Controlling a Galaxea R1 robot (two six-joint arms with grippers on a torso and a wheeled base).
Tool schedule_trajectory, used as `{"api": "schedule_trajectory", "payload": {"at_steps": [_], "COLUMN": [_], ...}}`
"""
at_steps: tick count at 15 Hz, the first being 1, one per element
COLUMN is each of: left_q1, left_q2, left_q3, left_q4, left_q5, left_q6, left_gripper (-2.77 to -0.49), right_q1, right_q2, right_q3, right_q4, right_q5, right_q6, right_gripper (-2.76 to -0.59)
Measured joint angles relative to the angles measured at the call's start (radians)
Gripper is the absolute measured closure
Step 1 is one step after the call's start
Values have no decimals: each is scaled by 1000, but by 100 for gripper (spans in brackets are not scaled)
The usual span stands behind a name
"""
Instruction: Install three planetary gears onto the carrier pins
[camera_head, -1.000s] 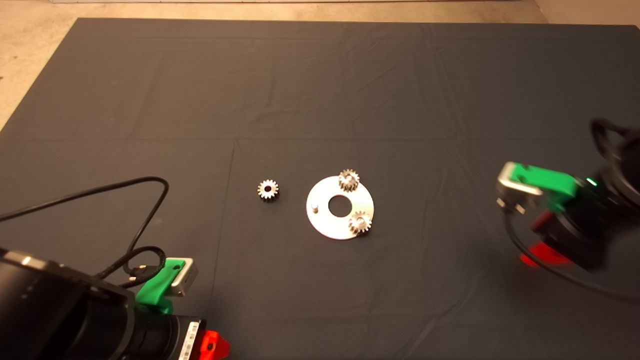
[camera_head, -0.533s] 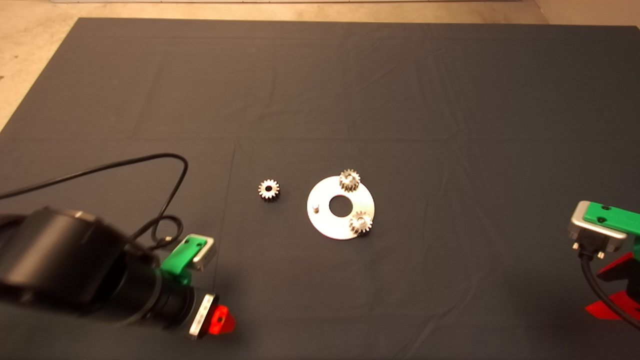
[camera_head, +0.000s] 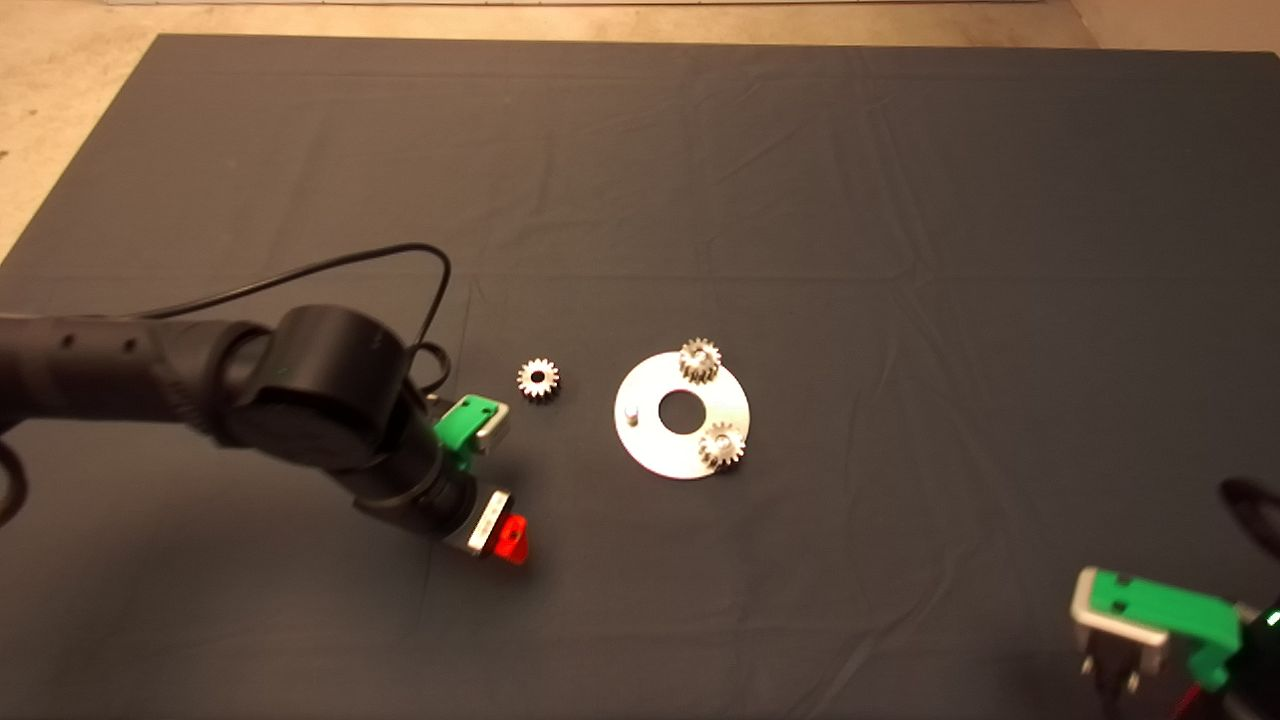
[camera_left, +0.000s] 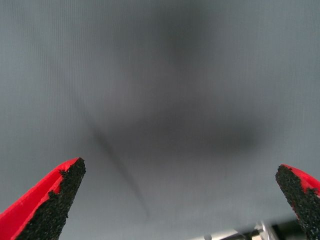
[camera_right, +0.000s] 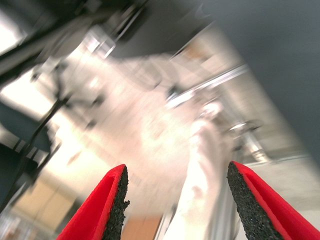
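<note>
A shiny round disc (camera_head: 655, 450) with a centre hole lies mid-mat. Two planetary gears sit on its pins, one at the far edge (camera_head: 699, 360) and one at the near right (camera_head: 720, 445). The third carrier pin (camera_head: 630, 412) stands bare at the disc's left. A third gear (camera_head: 538, 379) lies flat on the mat left of the disc. My left gripper (camera_head: 510, 540) is open and empty over the mat, near-left of the loose gear; the left wrist view shows only mat between its fingers (camera_left: 50, 205). My right gripper (camera_right: 175, 205) is open and empty at the lower right edge.
The dark mat (camera_head: 800, 200) has creases and a fold line. A black cable (camera_head: 330, 265) loops from the left arm. Bare floor (camera_head: 60, 120) shows past the mat's far left corner.
My left arm has swung in from the lower left toward the loose gear. My right arm has drawn back from mid-right to the lower right corner. The gears and disc have not moved.
</note>
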Motion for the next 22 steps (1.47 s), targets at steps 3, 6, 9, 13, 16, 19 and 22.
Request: {"api": "schedule_trajectory", "payload": {"at_steps": [3,6,9,13,16,19,22], "left_q1": [0,-3,-14,-47,-95,-123,-167], "left_q2": [46,66,67,52,23,23,26], "left_q3": [-68,-111,-124,-118,-101,-96,-108], "left_q4": [-1,-3,-40,-77,-96,-109,-114], "left_q5": [-1,-1,0,-1,0,0,0], "left_q6": [78,140,159,167,171,209,246], "left_gripper": [-277,-277,-277,-277,-277,-277,-277], "right_q1": [-168,-186,-188,-217,-281,-336,-366], "right_q2": [79,134,168,185,203,261,347], "right_q3": [0,0,0,0,0,-1,-15], "right_q4": [-87,-125,-142,-176,-226,-270,-302], "right_q5": [1,0,0,0,-2,-4,1], "right_q6": [41,90,118,142,153,165,188], "right_gripper": [-144,-144,-144,-144,-144,-144,-144]}}
